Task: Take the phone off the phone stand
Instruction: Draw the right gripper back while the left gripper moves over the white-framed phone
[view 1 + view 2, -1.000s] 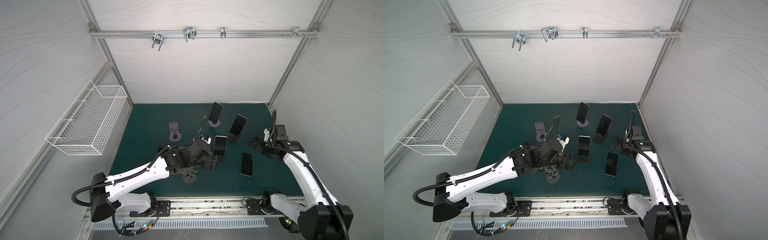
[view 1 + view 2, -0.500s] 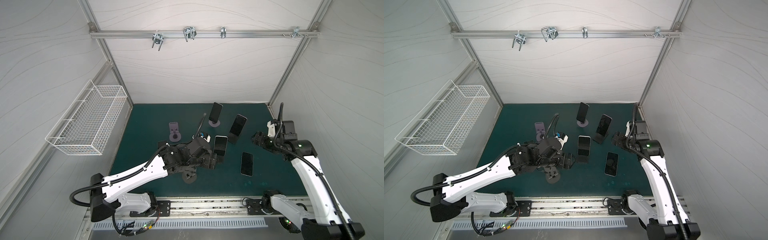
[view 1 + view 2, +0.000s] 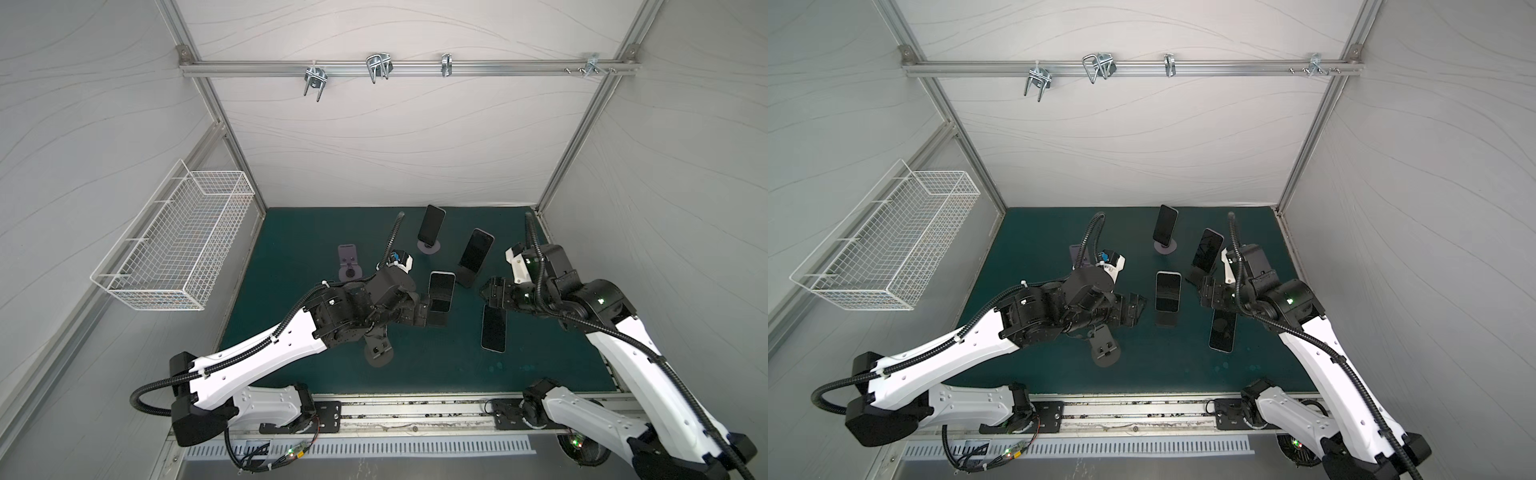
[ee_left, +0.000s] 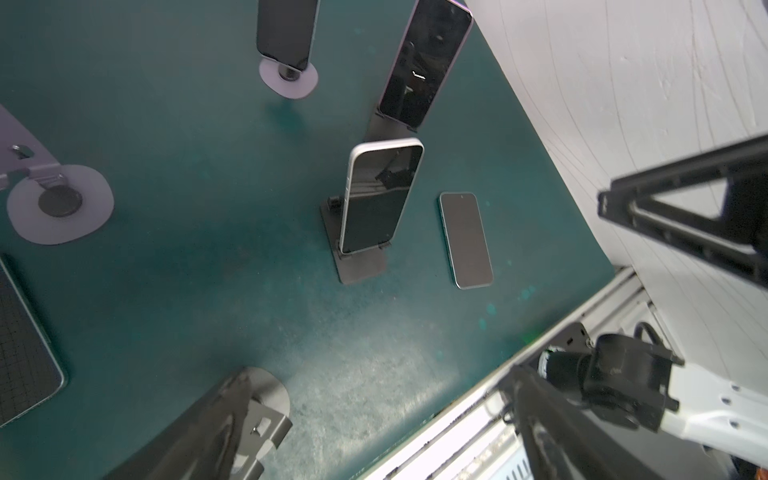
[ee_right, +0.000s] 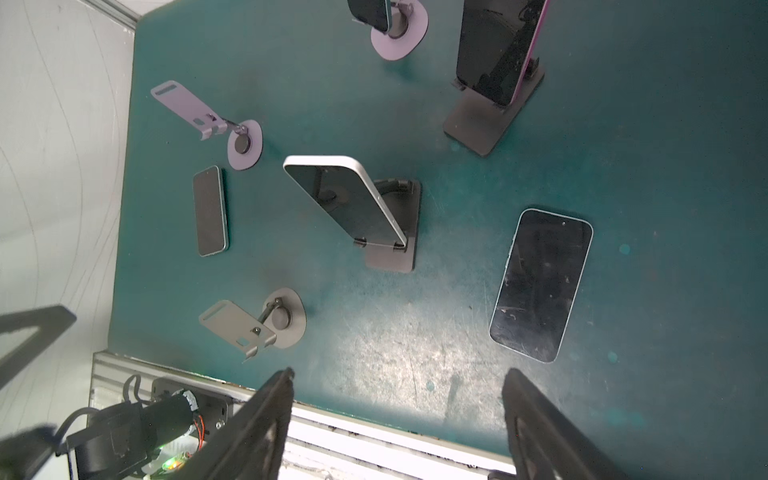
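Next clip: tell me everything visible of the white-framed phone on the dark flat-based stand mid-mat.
The white-framed phone is a slim slab with rounded corners and a glossy black screen, unlit. It leans back, screen upward, its lower edge seated in two small hooks of the dark grey flat-based stand on the teal mat. Nothing else touches it.

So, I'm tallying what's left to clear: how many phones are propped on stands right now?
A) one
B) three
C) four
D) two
B: three phones lean on stands, the white-edged phone, the pink-edged phone and the back phone, while the purple stand and the grey stand hold nothing.
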Robot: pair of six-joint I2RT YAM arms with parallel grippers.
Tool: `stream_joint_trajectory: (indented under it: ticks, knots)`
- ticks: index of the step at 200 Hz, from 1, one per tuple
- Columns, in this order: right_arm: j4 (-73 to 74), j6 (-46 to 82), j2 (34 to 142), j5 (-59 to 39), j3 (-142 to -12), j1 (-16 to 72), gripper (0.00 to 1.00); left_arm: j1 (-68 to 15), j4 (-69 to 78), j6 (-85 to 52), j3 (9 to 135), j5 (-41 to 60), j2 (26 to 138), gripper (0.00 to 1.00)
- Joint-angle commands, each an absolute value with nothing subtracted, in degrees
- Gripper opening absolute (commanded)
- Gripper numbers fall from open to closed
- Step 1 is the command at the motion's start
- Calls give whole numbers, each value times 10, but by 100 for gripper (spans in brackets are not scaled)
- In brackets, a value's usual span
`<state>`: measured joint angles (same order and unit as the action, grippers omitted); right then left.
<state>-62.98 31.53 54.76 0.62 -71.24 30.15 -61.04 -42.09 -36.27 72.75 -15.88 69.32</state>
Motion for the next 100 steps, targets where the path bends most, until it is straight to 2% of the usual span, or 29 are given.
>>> stream_joint_trajectory:
  ticks: [1, 61, 100]
  knots:
    - [-660, 325, 513, 17, -708, 307, 80, -612, -385, -381, 747, -208, 721, 99]
    - [-700, 284, 458, 39, -651, 306, 83, -613, -376, -437, 772, -232, 790, 99]
    - [-699, 282, 437, 20, -626, 306, 84, -616, -350, -451, 769, -256, 828, 99]
